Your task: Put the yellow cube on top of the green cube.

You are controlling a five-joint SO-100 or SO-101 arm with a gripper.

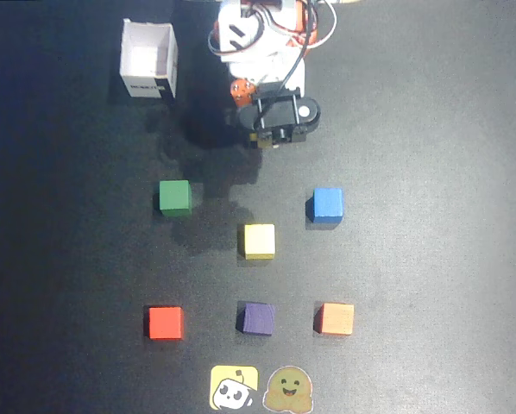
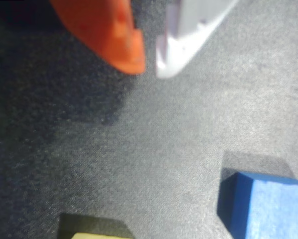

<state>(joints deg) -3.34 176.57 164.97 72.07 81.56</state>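
Note:
The pale-yellow cube (image 1: 259,241) sits on the black mat in the middle of the overhead view. The dark-green cube (image 1: 174,197) sits to its upper left, nearly two cubes' width of mat between them. My gripper (image 1: 262,141) is folded back near the arm's base, well above both cubes. In the wrist view the gripper (image 2: 150,67) has its orange finger (image 2: 114,35) and white finger (image 2: 189,35) almost together, with nothing between them. Only the yellow cube's top edge (image 2: 91,234) shows at the bottom of that view. The green cube is out of the wrist view.
A blue cube (image 1: 326,205) sits right of the yellow one and shows in the wrist view (image 2: 268,204). Red (image 1: 165,323), purple (image 1: 258,319) and orange (image 1: 335,318) cubes form a lower row. A white open box (image 1: 148,60) stands top left. Two stickers (image 1: 234,388) lie at the bottom.

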